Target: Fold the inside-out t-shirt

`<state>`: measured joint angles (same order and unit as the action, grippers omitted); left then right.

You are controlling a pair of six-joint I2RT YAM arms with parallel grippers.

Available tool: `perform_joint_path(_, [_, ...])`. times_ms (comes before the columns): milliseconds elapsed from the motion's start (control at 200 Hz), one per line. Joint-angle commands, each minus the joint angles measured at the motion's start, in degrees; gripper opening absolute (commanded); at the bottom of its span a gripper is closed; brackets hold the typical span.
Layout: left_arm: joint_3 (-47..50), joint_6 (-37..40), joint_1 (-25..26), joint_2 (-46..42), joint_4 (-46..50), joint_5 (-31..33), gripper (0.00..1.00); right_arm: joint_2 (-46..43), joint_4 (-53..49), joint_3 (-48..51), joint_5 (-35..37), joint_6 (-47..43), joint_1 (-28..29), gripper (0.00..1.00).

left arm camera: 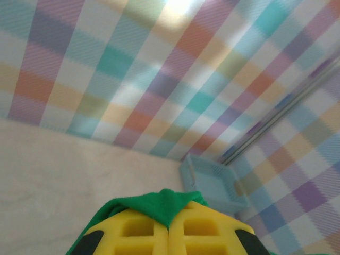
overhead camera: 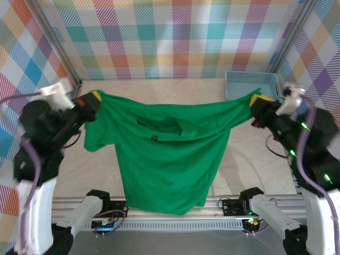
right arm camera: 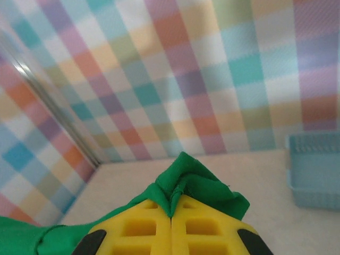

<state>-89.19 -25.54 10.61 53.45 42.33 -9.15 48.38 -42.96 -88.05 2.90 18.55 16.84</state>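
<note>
We've got both arms up and spread wide here. The left tool (overhead camera: 94, 99) has its yellow fingers (left arm camera: 143, 231) pressed together on a pinch of green cloth, with a little peak of fabric poking out past the tips. The right tool (overhead camera: 256, 102) is clamped the same way on the far corner, and its wrist view shows a bunched tuft squeezed between its pads (right arm camera: 143, 231). Between them hangs the inside-out t-shirt (overhead camera: 164, 159), its top edge pulled into a shallow sagging line from one tool to the other. The body drapes down towards us, with the hem reaching the near rail of the surface (overhead camera: 249, 164). One short sleeve (overhead camera: 94, 139) dangles below the left grip. We judge this wide, high hold is there to let the weight of the cloth pull the wrinkles out and show the shirt's shape before anything gets folded or turned. Folding itself looks not yet begun. The light blue basket (overhead camera: 251, 85) sits at the back right corner, behind the right tool and clear of the shirt. We can't tell for sure whether the lower hem rests on the surface or hangs just off it.
</note>
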Motion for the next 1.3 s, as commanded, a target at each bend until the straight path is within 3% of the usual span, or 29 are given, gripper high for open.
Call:
perform_joint_path(0, [5.16,-1.78,-1.03,8.14,-2.77,1.34,0.00,5.89,3.79,5.80,5.82,0.36,-0.34,0.00])
perform_joint_path(210, [7.15,-3.05,-1.09,30.39,-7.21,5.75,0.00,20.19,13.46,15.29,7.08,3.63,-1.04,0.00])
perform_joint_path(335, [-1.91,-4.07,-2.27,47.73,-8.90,7.23,0.02,34.77,17.68,11.91,5.28,7.42,-4.45,0.00])
perform_joint_path(385, [-8.57,-4.23,-2.98,55.65,-8.20,6.83,0.11,41.54,16.99,7.53,4.24,9.05,-6.08,0.00])
perform_joint_path(415, [-14.40,-4.30,-3.47,61.09,-5.64,6.13,0.21,45.54,16.44,4.32,3.63,9.54,-6.93,0.11])
perform_joint_path(475, [-27.63,-3.91,-4.36,71.51,2.04,4.99,0.50,52.66,13.10,-3.20,5.89,9.66,-7.52,0.45])
perform_joint_path(520, [-36.63,-3.73,-4.65,77.20,8.65,5.94,0.60,56.94,8.88,-8.40,8.10,9.62,-7.61,0.66])
perform_joint_path(560, [-40.76,-3.43,-4.68,79.28,12.06,6.46,0.65,59.11,5.16,-12.29,8.27,8.78,-7.63,0.76])
perform_joint_path(640, [-36.73,-1.98,-3.98,74.72,11.19,7.75,0.75,57.35,3.53,-11.60,6.14,6.51,-7.11,0.86])
perform_joint_path(740, [-22.46,-0.31,-2.06,62.50,6.91,11.43,0.85,49.82,3.17,-4.29,3.93,3.79,-4.83,0.88])
perform_joint_path(845, [-1.33,-4.14,-0.66,46.52,-0.55,10.67,0.86,40.92,1.59,6.09,3.07,3.08,0.54,0.87])
perform_joint_path(960, [19.72,-8.97,1.24,31.60,-9.35,9.48,0.86,32.33,0.43,18.29,3.64,5.30,11.24,0.85])
perform_joint_path(1080, [32.73,-10.35,5.18,21.96,-10.80,10.62,0.87,26.86,-2.14,27.68,4.80,10.88,20.37,0.82])
perform_joint_path(1295, [48.47,-13.63,15.12,9.36,-14.20,13.34,0.88,24.43,0.84,40.21,0.61,22.60,31.15,0.73])
